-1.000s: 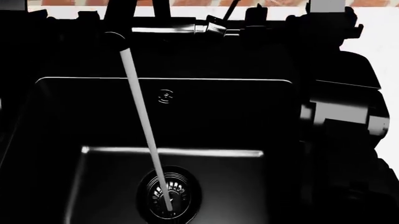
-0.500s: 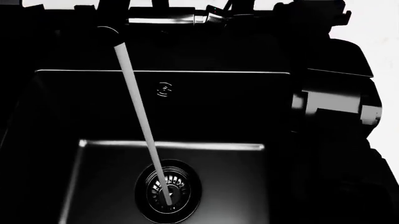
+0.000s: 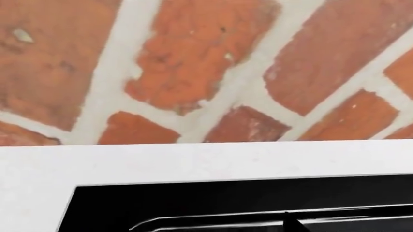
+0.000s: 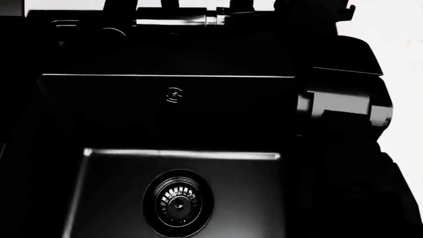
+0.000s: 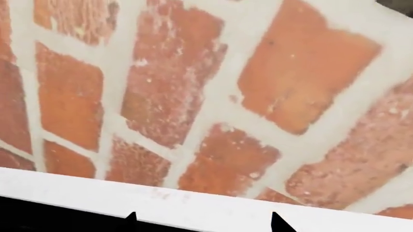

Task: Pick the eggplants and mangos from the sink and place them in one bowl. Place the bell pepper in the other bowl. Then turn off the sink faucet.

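The black sink [image 4: 99, 163] fills the head view, with its round drain [image 4: 178, 203] low in the middle and no fruit or vegetable in the basin. The faucet [image 4: 173, 22] stands dark at the back rim, and no water runs from it. Eggplants, mangos, bell pepper and both bowls are out of view. My right arm [image 4: 343, 106] hangs over the sink's right side. My right gripper [image 5: 204, 220] is open, its two fingertips [image 5: 131, 218] wide apart over the white counter strip [image 5: 193, 205]. Only one dark fingertip [image 3: 288, 223] of my left gripper shows, against the sink's black rim [image 3: 193, 203].
A red brick wall [image 3: 193, 63] rises close behind the white counter [image 3: 38, 174] in both wrist views. White countertop [image 4: 403, 59] lies to the right of the sink. The left side of the head view is too dark to read.
The white water stream that ran from the spout to the drain is gone. My right arm has shifted slightly left, and the head view tilted a little over the second.
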{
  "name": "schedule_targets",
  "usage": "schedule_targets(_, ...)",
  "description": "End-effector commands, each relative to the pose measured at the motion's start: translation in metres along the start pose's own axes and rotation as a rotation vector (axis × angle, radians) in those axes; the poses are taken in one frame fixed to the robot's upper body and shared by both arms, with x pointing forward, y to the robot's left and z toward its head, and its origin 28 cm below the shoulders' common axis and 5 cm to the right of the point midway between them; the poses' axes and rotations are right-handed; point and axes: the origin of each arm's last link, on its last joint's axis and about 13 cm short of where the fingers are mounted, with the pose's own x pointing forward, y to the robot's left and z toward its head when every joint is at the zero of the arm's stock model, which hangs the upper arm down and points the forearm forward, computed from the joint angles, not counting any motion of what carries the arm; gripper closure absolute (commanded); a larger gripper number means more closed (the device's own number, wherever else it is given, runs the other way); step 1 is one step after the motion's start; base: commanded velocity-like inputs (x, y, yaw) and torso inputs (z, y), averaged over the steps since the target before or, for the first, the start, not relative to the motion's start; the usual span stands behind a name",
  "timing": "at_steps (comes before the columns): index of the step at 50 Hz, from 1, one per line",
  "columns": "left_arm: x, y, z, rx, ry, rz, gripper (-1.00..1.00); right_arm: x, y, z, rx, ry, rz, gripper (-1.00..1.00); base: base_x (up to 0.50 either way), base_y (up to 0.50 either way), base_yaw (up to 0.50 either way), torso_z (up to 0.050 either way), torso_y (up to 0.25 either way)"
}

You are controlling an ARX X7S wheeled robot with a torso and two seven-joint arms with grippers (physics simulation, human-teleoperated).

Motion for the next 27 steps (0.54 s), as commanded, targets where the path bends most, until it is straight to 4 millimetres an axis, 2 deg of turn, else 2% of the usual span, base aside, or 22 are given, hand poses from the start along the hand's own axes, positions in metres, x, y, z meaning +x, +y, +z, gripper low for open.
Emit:
schedule_targets(1, 0.000, -0.001, 0.007, -0.022, -0.025, 0.004, -1.00, 0.003, 0.008, 0.010, 0.002, -0.005, 0.045, -1.00, 0.00, 0.00, 0.00, 0.000, 0.000)
schedule_targets(7, 0.000, -0.001, 0.009, -0.025, -0.028, 0.003, -1.00, 0.004, 0.011, 0.017, -0.006, -0.008, 0.057, -1.00, 0.00, 0.00, 0.00, 0.000, 0.000)
schedule_targets(15, 0.000, 0.000, 0.006, -0.020, -0.024, 0.006, -1.00, 0.003, 0.010, 0.010, -0.003, 0.006, 0.052, -1.00, 0.00, 0.00, 0.00, 0.000, 0.000)
schedule_targets(27, 0.001, -0.003, 0.007, -0.021, -0.031, -0.006, -1.00, -0.005, -0.014, 0.002, 0.025, -0.008, -0.047, -1.00, 0.00, 0.00, 0.00, 0.000, 0.000)
